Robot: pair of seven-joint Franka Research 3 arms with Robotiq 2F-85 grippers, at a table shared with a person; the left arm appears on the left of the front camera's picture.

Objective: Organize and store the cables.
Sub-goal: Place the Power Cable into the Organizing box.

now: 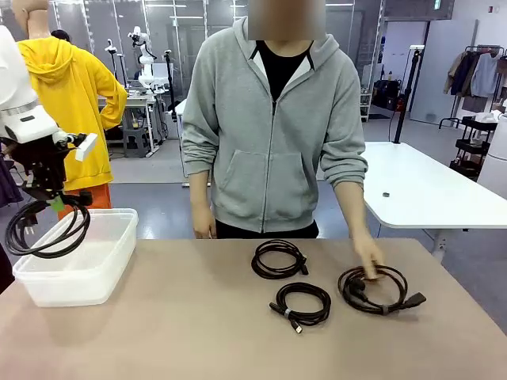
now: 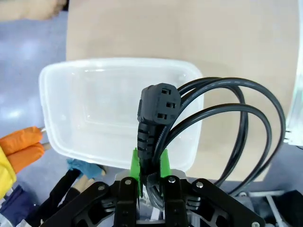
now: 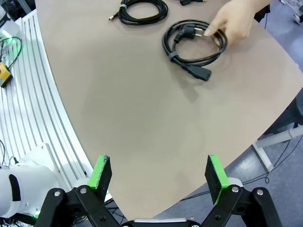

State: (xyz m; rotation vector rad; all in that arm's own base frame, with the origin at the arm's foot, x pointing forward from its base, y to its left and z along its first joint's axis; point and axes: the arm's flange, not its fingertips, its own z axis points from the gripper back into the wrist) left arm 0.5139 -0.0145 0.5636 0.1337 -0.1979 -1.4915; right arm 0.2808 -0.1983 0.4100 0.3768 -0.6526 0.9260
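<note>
My left gripper (image 1: pixel 57 203) (image 2: pixel 150 165) is shut on a coiled black cable (image 1: pixel 47 229) (image 2: pixel 227 123), which hangs above the left end of a clear plastic bin (image 1: pixel 95 257) (image 2: pixel 94 90). The cable's socket plug (image 2: pixel 158 106) sticks up between the green pads. Three more coiled cables lie on the tan table: one at the centre back (image 1: pixel 279 259), one in front of it (image 1: pixel 301 304) (image 3: pixel 142 12), and a thicker one to the right (image 1: pixel 374 288) (image 3: pixel 194 42). A person's hand (image 1: pixel 367 255) (image 3: pixel 234 21) touches the thicker coil. My right gripper (image 3: pixel 156 172) stands open over bare table.
The clear bin stands at the table's left edge with nothing inside it. The person stands at the far side behind the cables. The table's rounded right edge (image 3: pixel 265 127) drops to the floor. Bare tabletop lies between the bin and the coils.
</note>
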